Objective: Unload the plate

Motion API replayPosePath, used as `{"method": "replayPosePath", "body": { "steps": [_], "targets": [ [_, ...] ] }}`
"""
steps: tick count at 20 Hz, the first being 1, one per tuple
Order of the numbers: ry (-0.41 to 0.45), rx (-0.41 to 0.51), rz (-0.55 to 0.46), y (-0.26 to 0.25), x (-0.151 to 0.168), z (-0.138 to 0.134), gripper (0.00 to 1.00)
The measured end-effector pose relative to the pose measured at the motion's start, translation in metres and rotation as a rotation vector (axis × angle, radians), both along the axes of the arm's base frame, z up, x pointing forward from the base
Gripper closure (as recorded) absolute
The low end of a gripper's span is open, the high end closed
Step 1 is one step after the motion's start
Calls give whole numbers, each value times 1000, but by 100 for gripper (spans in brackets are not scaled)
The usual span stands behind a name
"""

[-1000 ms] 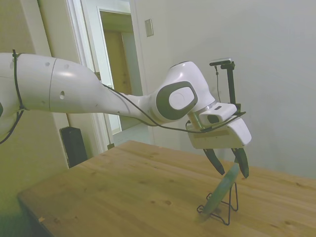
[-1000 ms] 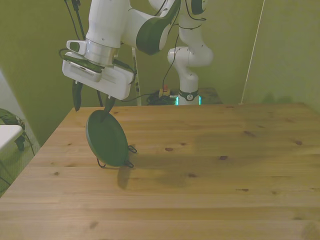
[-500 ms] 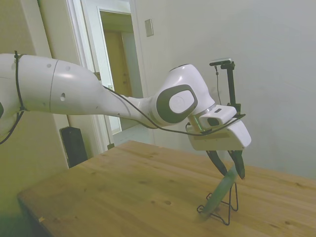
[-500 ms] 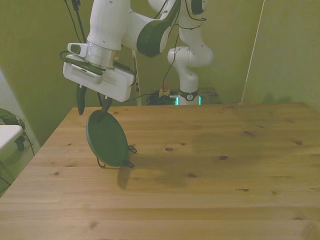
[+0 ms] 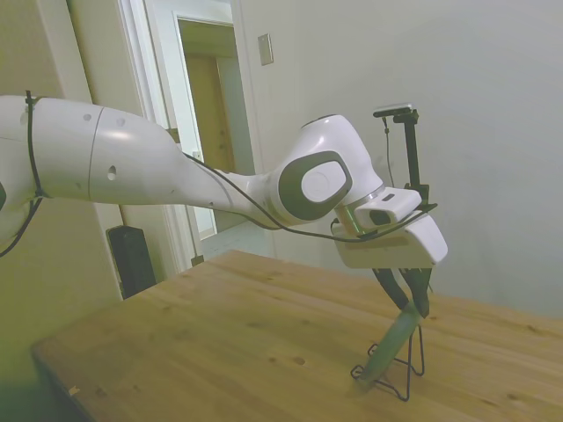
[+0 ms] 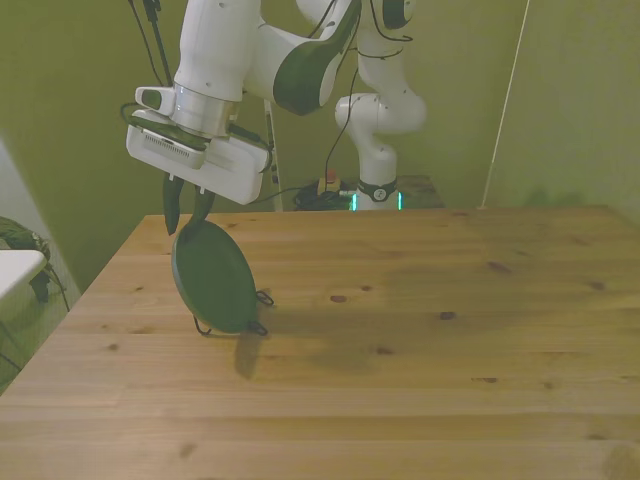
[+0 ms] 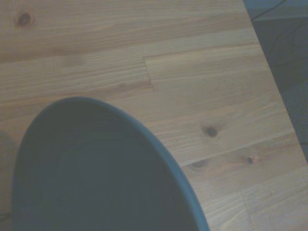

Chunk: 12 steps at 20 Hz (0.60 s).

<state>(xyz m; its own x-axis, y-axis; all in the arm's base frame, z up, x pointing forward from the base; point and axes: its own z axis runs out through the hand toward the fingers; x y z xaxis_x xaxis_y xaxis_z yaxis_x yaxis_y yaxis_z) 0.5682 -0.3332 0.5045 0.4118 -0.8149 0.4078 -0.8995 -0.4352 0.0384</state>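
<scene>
Wooden surface [image 6: 420,330] under yellow-green light, pale walls behind. Grey-green plate [image 6: 212,277] propped on edge, tilted, in thin black wire stand [image 5: 396,369] near the front view's left. White arm's hand [image 6: 187,212] at plate's upper rim, fingers drawn in and closing around it. Plate's rim in wrist view's lower left.

Black wire stand [image 5: 400,374] on wooden table [image 6: 420,340].

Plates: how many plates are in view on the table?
1. The grey-green plate leans in the black wire stand near the front view's left edge of the table, its top rim between the claw's fingers.
</scene>
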Motion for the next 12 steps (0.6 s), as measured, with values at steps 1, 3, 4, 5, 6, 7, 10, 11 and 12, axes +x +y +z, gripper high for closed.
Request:
{"method": "replayPosePath", "body": {
  "steps": [1, 3, 4, 5, 6, 7, 10, 11, 12],
  "targets": [
    [0, 0, 0, 0, 0, 0, 100],
    [-1, 0, 0, 0, 0, 0, 100],
    [-1, 0, 0, 0, 0, 0, 100],
    [-1, 0, 0, 0, 0, 0, 100],
    [-1, 0, 0, 0, 0, 0, 100],
    [-2, 0, 0, 0, 0, 1, 100],
    [-7, -2, 0, 0, 0, 4, 100],
    [-11, -2, 1, 1, 0, 6, 100],
    [-15, -3, 2, 1, 0, 9, 100]
  ]
}}
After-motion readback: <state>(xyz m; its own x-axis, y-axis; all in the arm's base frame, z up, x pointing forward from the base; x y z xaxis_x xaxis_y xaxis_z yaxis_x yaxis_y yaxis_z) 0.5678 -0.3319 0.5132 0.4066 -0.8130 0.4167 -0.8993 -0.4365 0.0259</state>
